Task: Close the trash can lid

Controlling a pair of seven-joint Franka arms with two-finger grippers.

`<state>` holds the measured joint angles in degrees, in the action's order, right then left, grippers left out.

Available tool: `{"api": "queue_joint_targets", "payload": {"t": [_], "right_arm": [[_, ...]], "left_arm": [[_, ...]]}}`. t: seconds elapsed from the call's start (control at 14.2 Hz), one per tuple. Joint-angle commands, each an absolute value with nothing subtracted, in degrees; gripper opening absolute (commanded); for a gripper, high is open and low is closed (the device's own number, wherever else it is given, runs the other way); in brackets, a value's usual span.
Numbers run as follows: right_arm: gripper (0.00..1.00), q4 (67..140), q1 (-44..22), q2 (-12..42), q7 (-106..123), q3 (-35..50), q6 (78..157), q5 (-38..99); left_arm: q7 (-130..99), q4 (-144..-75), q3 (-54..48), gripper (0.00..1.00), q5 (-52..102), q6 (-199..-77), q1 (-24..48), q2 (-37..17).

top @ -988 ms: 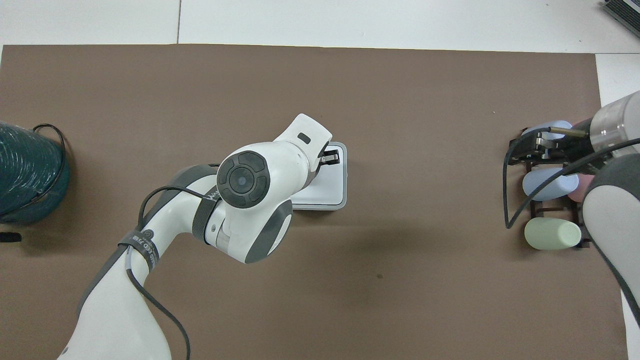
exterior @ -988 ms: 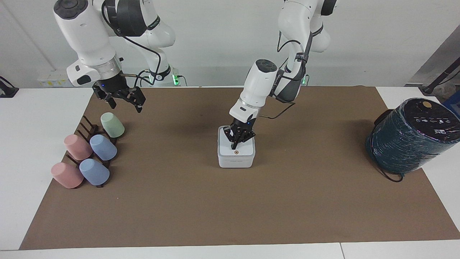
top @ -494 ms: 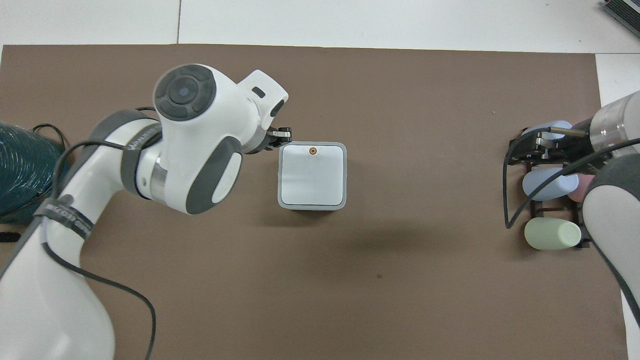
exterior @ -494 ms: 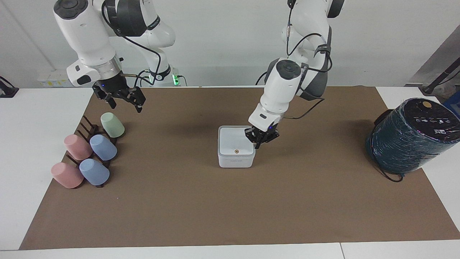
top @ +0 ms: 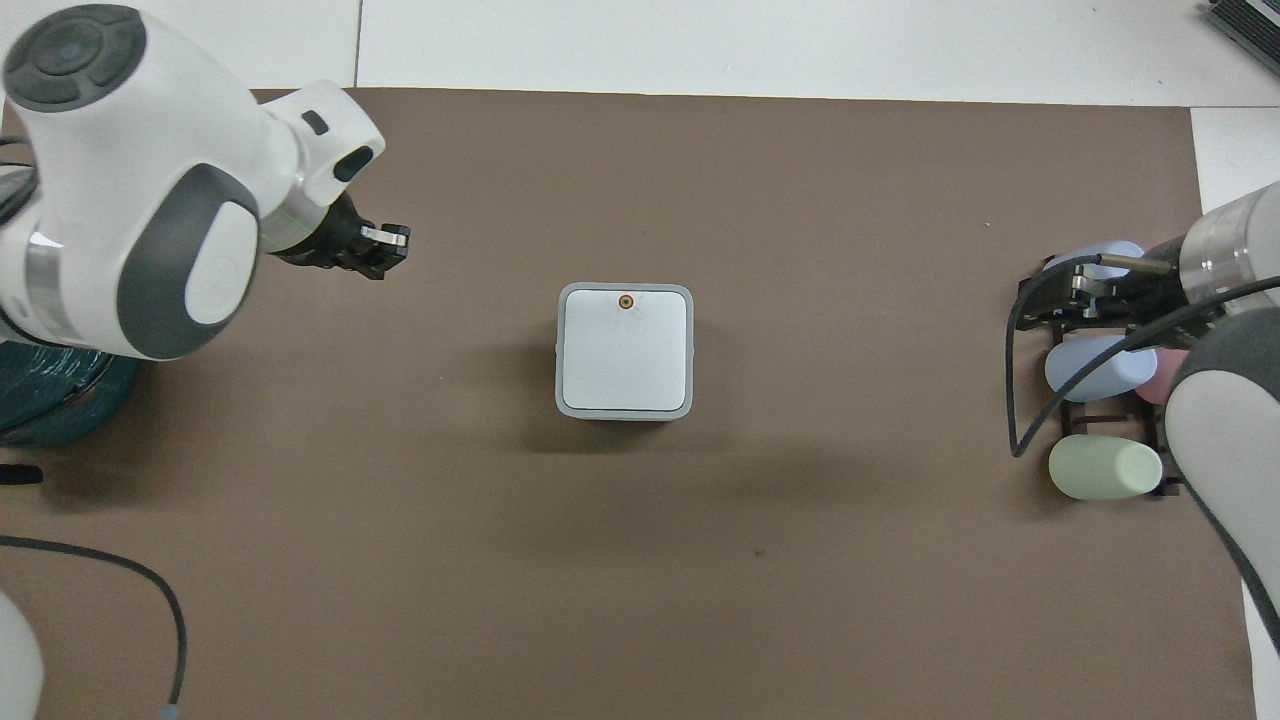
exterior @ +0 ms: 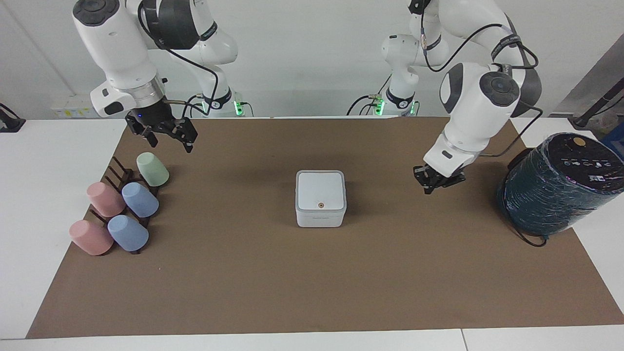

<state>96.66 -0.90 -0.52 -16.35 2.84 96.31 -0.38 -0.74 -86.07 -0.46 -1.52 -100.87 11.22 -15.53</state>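
The small white trash can (exterior: 320, 219) stands in the middle of the brown mat. Its lid (exterior: 321, 190) lies flat and shut on it, with the orange-ringed dot on top; it also shows in the overhead view (top: 625, 350). My left gripper (exterior: 431, 187) is shut and empty. It hangs over bare mat between the trash can and the dark teal cylinder, clear of the lid, and shows in the overhead view (top: 388, 247) too. My right gripper (exterior: 169, 142) is open and waits over the mat beside the cup rack.
A large dark teal wrapped cylinder (exterior: 555, 185) with a black top stands at the left arm's end of the table. A dark rack (exterior: 122, 175) with several pastel cups (exterior: 152, 169) lies at the right arm's end.
My left gripper has come off the lid and swung away toward the left arm's end of the table. The lid stays flat. The right arm has not moved.
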Motion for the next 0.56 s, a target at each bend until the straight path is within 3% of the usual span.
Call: {"api": "queue_joint_targets", "payload": {"t": [0.0, 0.07, 0.14, 0.21, 0.49], "right_arm": [[1.0, 97.3, -0.3, -1.3, -15.1, 3.0, 96.8, 0.7], [1.0, 97.3, -0.3, -1.4, -15.1, 3.0, 96.8, 0.7], [1.0, 97.3, -0.3, -1.3, -15.1, 3.0, 96.8, 0.7], [1.0, 97.3, -0.3, -1.4, -15.1, 3.0, 96.8, 0.7], [1.0, 97.3, -0.3, -1.4, -15.1, 3.0, 96.8, 0.7]], "left_arm": [[1.8, -86.0, -0.9, 0.32, -3.9, -98.9, 9.0, -13.0], [1.8, -86.1, -0.8, 0.58, -3.9, -98.4, 8.4, -11.9], [2.0, -86.1, -0.9, 0.9, -3.9, -98.2, 7.3, -11.1], [2.1, -86.2, -1.1, 1.0, -3.6, -98.3, 6.6, -10.4], [2.1, -86.7, -1.1, 1.0, -1.8, -98.3, 6.9, -7.5]]}}
